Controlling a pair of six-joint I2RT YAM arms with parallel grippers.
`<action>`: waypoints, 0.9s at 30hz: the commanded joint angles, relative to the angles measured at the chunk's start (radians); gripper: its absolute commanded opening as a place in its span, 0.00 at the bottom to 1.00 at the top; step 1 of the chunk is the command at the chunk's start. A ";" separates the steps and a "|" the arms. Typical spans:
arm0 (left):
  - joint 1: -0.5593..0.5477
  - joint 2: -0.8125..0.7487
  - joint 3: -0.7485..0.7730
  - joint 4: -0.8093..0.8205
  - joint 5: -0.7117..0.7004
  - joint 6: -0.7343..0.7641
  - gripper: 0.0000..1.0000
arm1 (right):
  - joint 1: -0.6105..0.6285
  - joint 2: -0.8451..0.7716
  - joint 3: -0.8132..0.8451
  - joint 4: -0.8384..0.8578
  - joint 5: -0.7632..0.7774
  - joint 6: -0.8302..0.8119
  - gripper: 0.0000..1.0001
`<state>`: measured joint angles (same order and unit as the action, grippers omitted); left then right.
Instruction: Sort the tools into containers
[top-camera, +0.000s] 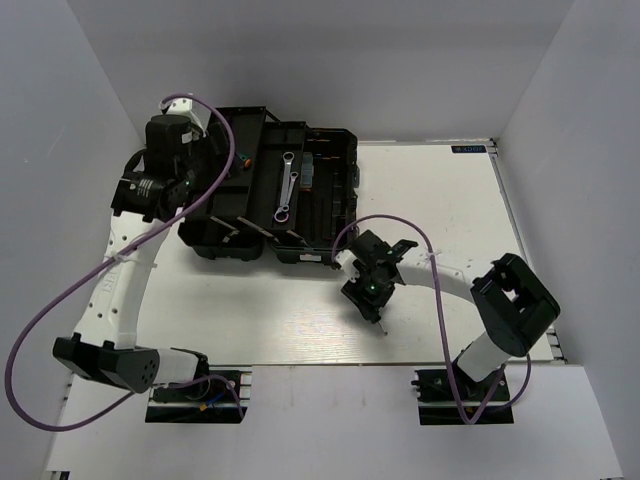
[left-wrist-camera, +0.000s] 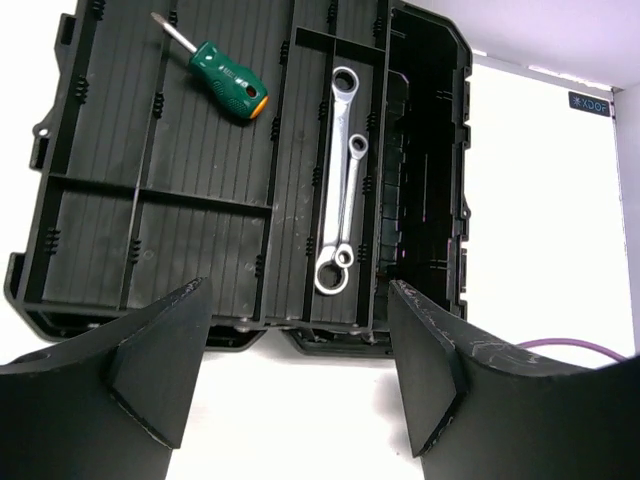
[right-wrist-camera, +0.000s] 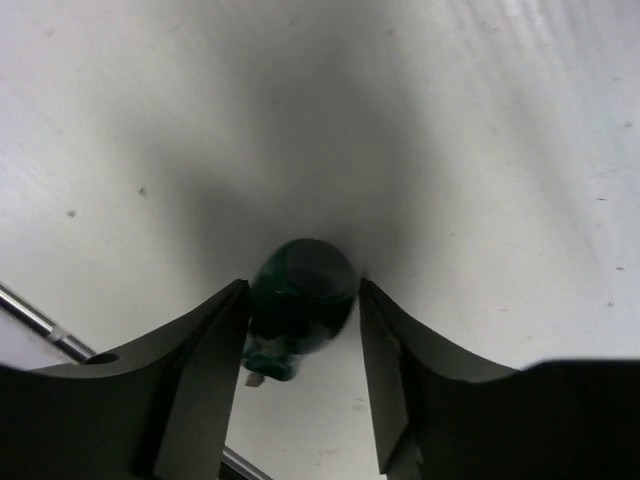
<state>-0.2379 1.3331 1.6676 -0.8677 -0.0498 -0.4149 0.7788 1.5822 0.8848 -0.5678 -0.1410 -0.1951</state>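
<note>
The white tabletop (top-camera: 450, 200) carries the open black toolbox (left-wrist-camera: 425, 150), which lies ahead of and below the left gripper (left-wrist-camera: 298, 310) and well to the left of the right gripper (right-wrist-camera: 302, 300).

The left gripper hangs over the near edge of the toolbox, released. Its two dark fingers (left-wrist-camera: 160, 370) are spread wide with nothing between them. The right gripper is low over the bare tabletop, just in front of the toolbox's near right corner.

Straight ahead of the left gripper, toward its right finger, a narrow compartment holds both silver wrenches. The longer wrench (left-wrist-camera: 338, 170) runs lengthwise away from the gripper. The shorter wrench (left-wrist-camera: 351, 200) lies against its right side, touching it, and their near ends overlap.

Farther ahead and toward the left finger, one green-handled screwdriver (left-wrist-camera: 225, 85) lies tilted on the ribbed floor of the far left compartment. Its metal tip points away from the gripper and to the left.

The right gripper is grasping a second green-handled screwdriver (right-wrist-camera: 305, 270). Both fingers press the sides of the handle, and the butt end of the handle faces up toward the wrist. In the top view its thin shaft points down from the gripper at the tabletop. Whether the tip touches the surface cannot be told.
</note>
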 joint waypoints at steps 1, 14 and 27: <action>0.000 -0.060 -0.006 -0.031 -0.025 0.011 0.81 | 0.017 0.071 -0.009 0.056 0.123 0.026 0.53; 0.000 -0.189 -0.057 0.038 0.044 0.021 0.82 | 0.005 -0.001 0.432 -0.363 -0.397 -0.161 0.00; 0.000 -0.348 -0.141 0.185 -0.034 0.010 0.82 | -0.053 0.462 1.325 0.066 -0.396 0.153 0.00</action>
<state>-0.2379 1.0260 1.5188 -0.7288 -0.0425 -0.4076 0.7418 1.9446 2.1658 -0.7773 -0.5438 -0.1841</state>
